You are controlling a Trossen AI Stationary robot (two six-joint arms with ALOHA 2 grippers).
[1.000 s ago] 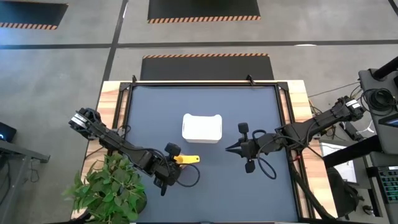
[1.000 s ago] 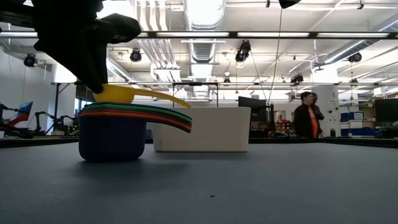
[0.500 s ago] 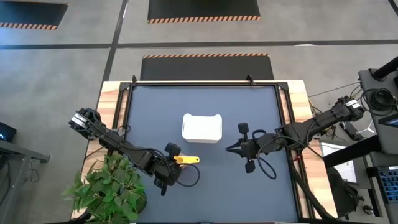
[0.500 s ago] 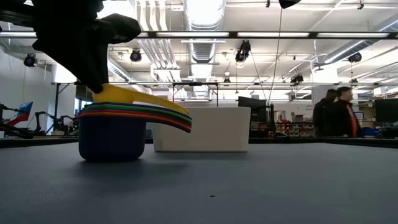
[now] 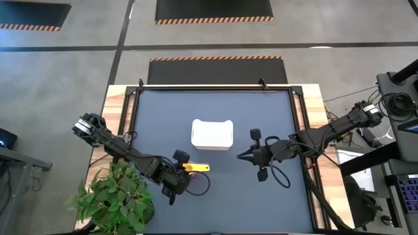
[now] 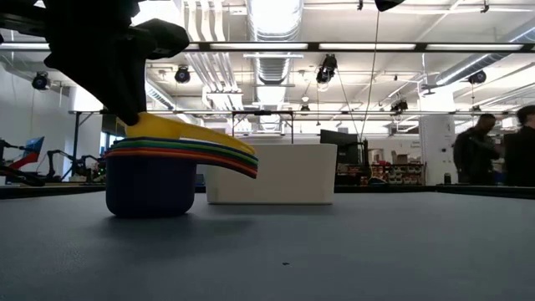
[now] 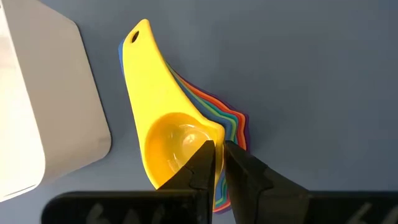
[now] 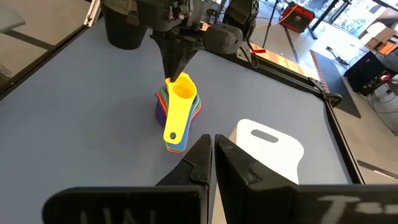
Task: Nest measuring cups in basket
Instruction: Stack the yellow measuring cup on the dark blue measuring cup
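The measuring cups (image 6: 150, 180) stand nested in one stack on the table, a dark blue bowl at the bottom, coloured handles fanned toward the basket. The yellow cup (image 7: 161, 124) lies on top. The stack (image 5: 194, 168) sits near-left of the white basket (image 5: 212, 134), which holds no cups. My left gripper (image 7: 216, 151) stands over the stack, shut on the yellow cup. My right gripper (image 5: 238, 156) hangs shut to the right of the basket, touching nothing. My left gripper pinches the yellow cup's bowl rim (image 7: 217, 132) on the side away from the handle, one finger (image 7: 205, 158) inside the bowl and one outside. The fingers come from above, pointing down. The cup rests in the stack, its handle (image 6: 213, 138) lying along the other handles.
A potted plant (image 5: 114, 199) stands at the table's near left corner, close to the left arm. The basket (image 6: 272, 173) is a short way beyond the stack. Open mat lies in front of and right of the stack. People (image 6: 493, 155) stand far off in the room.
The yellow cup has sunk into the stack: its handle, held above the other handles a second ago, now lies down along them. My left gripper has not moved and stays shut. People in the room behind have walked to the right.
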